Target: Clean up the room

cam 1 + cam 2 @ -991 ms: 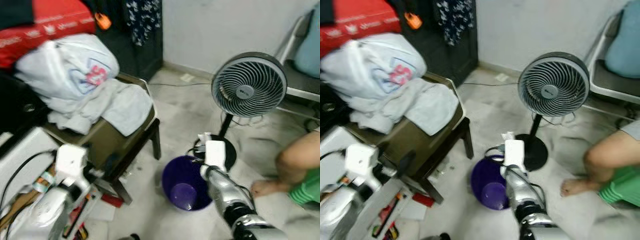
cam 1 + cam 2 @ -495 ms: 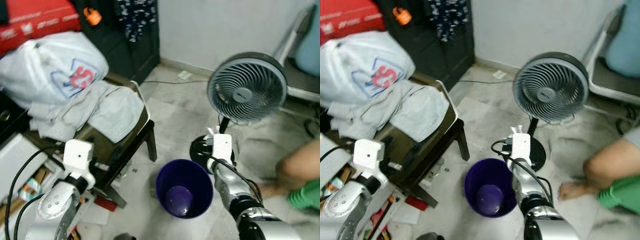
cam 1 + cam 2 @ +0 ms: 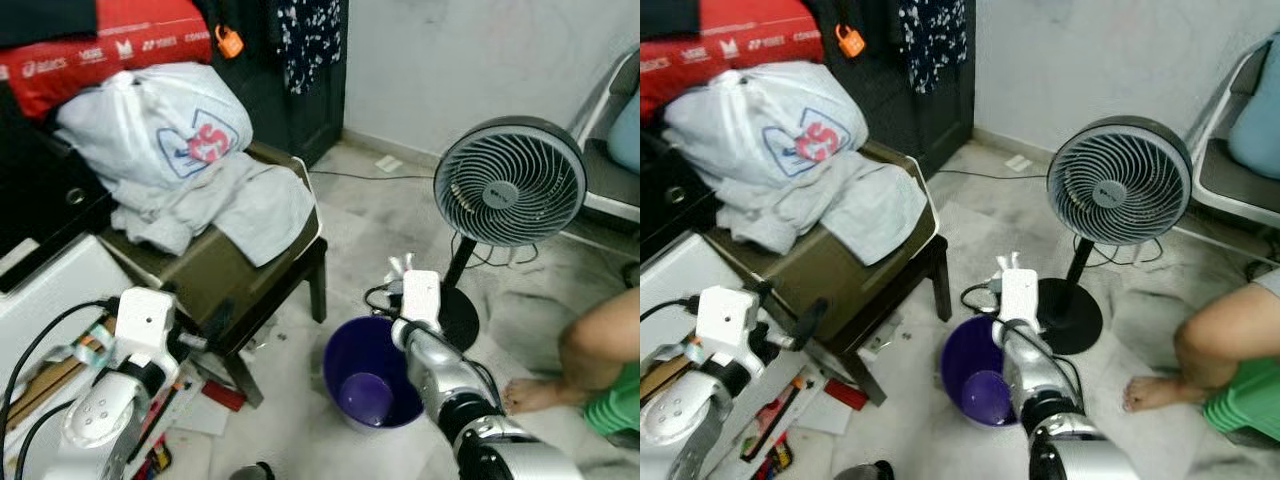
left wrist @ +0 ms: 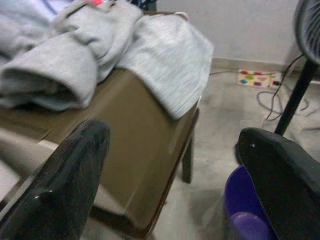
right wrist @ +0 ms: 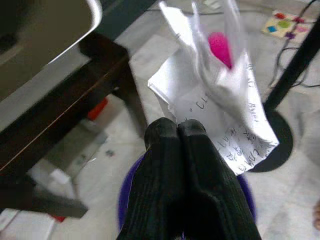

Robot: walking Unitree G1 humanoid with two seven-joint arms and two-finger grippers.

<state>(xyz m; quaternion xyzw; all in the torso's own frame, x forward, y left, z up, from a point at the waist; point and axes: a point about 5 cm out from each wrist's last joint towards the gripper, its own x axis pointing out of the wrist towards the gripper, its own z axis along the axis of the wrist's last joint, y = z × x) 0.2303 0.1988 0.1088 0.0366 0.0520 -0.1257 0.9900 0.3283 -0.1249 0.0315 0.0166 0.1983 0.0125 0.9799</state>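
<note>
— Chair first: what sits left of the dark wooden chair with the olive-brown seat [image 3: 225, 270]?

— Left of it and lower, the robot's left gripper [image 4: 172, 175] hangs by the chair's front edge, its two black fingers [image 4: 62, 185] spread wide apart with nothing between them. Under that arm, papers and a red packet [image 3: 845, 393] lie on the floor beside the chair leg.

— And on the chair itself?

— A white plastic bag with a red and blue printed logo [image 3: 160, 125] sits at the back of the seat; the letters look like an "S", but I cannot read them for sure. Crumpled grey clothing [image 3: 235, 205] spills from under it over the seat's front corner. Behind the chair, a red bag [image 3: 100, 50] carries white lettering that includes "asics" and "YONEX".

— Right of the chair?

— A round purple plastic bin [image 3: 370, 385] stands on the pale tiled floor just beside the chair's front leg. Above its rim, the right gripper [image 5: 177, 132] has its fingers pressed together on a crumpled white sheet of paper with black handwriting and something pink inside [image 5: 220, 100]. The handwriting is too small and creased to make out.

— Farther right?

— A grey pedestal fan with a round black base [image 3: 510, 185] stands just past the bin, a small badge at its hub that I cannot read. A flat card with coloured shapes lies by the wall, and a person's bare leg and foot [image 3: 590, 350] rest on the floor well right of the chair.
</note>
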